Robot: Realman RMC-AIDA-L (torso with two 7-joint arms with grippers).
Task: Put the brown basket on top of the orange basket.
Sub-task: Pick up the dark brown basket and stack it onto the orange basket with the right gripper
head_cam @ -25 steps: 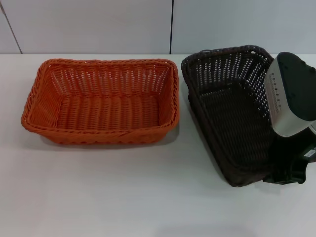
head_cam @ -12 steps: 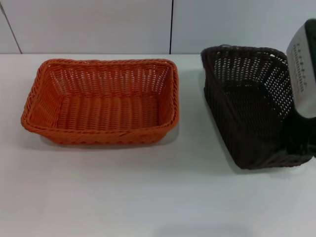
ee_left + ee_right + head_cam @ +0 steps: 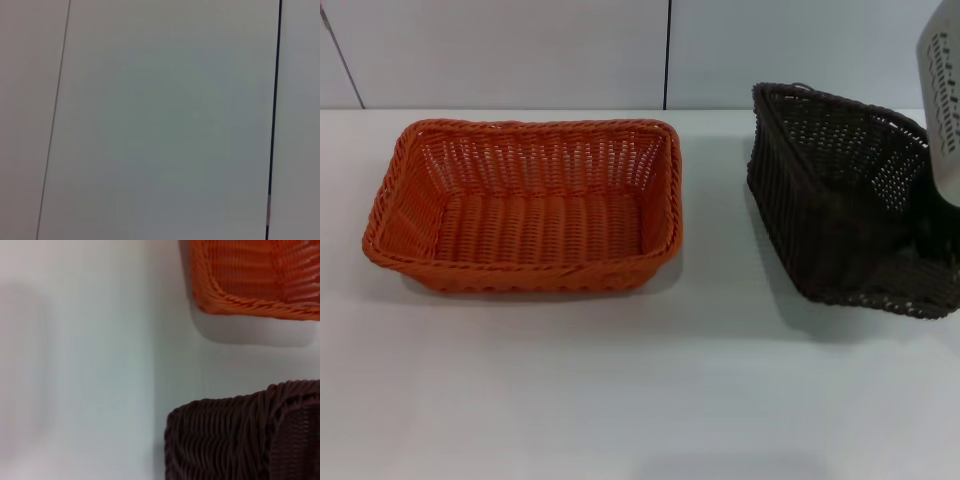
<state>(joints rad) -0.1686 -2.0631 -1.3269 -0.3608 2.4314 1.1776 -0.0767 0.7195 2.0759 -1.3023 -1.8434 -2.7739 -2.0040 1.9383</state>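
I am lifting the brown basket (image 3: 840, 200) tilted above the table (image 3: 620, 380) with my right arm (image 3: 942, 80), well apart from the orange basket (image 3: 525, 205); my grip is hidden.

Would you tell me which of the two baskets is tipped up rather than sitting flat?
The brown basket, beside the right arm, is tilted; the orange basket sits flat on the table.

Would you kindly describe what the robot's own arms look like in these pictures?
Only a sliver of the right arm shows, at the head view's right edge: a smooth, rounded white casing with rows of small dark dots or slots. Its gripper is out of sight. The left arm appears nowhere.
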